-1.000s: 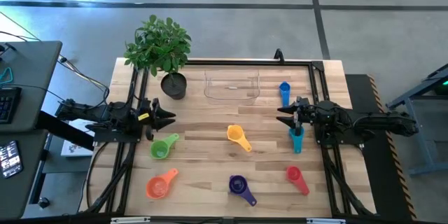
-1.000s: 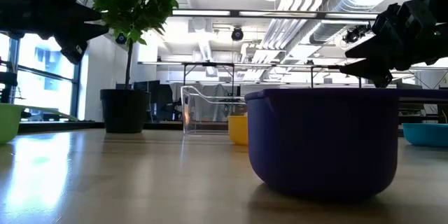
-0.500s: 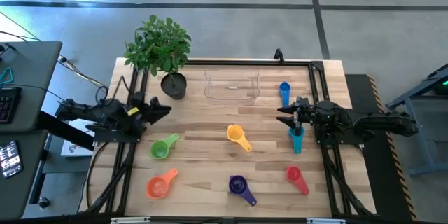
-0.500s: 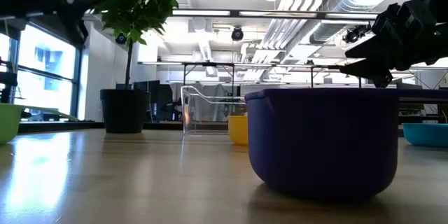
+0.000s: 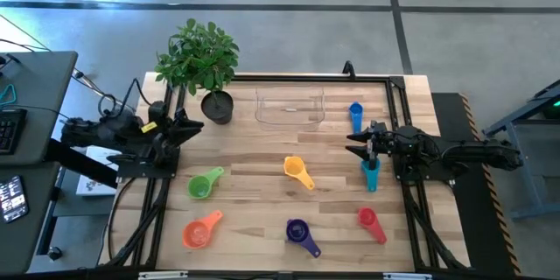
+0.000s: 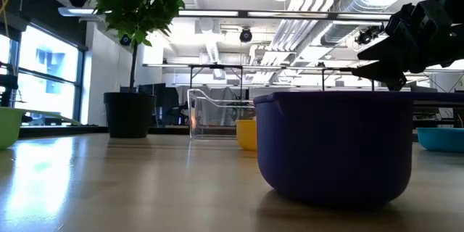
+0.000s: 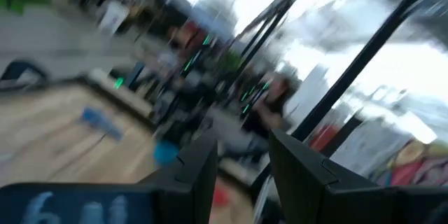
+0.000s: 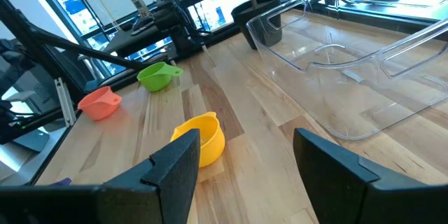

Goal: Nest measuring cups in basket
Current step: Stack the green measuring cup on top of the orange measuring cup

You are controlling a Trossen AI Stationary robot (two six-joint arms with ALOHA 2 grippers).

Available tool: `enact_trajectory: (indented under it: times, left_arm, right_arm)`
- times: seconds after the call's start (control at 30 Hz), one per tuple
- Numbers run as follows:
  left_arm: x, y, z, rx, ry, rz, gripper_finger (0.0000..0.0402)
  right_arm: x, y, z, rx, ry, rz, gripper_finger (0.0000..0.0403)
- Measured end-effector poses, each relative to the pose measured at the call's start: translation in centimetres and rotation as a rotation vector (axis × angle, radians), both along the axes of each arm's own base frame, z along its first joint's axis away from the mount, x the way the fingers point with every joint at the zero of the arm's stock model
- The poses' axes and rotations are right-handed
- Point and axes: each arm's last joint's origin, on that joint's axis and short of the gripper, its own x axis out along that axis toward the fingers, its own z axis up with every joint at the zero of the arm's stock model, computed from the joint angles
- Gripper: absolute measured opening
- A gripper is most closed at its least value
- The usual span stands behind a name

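So the seven measuring cups are all loose on the wooden table (image 5: 262,153), none of them in the basket (image 5: 290,108), which sits empty at the far edge, just beside the little dark plant pot (image 5: 217,106) with its leafy plant (image 5: 198,55). The blue cup (image 5: 355,111) lies just off the basket's right side, the teal cup (image 5: 370,175) is a bit nearer to the front, right under the right gripper (image 5: 353,143). The yellow cup (image 5: 297,171) is about mid-table, the green cup (image 5: 204,184) over on the left half, and along the front edge you get the orange cup (image 5: 200,230), the purple cup (image 5: 300,232) and the red cup (image 5: 369,221). The right gripper hangs above the table on the right side, pointing in toward the middle, jaws spread wide and nothing between them; from its wrist camera the two dark fingers (image 8: 175,171) frame the yellow cup and the clear basket wall beyond. The left gripper (image 5: 194,124) is at the left edge of the table, close to the plant pot, up off the wood, jaws parted too and holding nothing, though its own wrist view is one big smear. From table height the purple cup fills the front, with the yellow one and the basket peeking out behind it.
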Motion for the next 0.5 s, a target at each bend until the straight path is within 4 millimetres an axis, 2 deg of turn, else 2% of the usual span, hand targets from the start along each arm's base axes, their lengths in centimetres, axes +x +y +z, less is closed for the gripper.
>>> enact_trajectory:
  times: [0.3, 0.5]
  left_arm:
    - [0.1, -0.2, 2.8, 0.017, 0.322, -0.063, 0.0117]
    - [0.2, -0.4, 3.8, 0.015, 0.521, -0.106, 0.0117]
  right_arm:
    - [0.0, 0.0, 0.0, 0.0, 0.0, 0.0, 0.022]
    - [0.0, 0.0, 0.0, 0.0, 0.0, 0.0, 0.022]
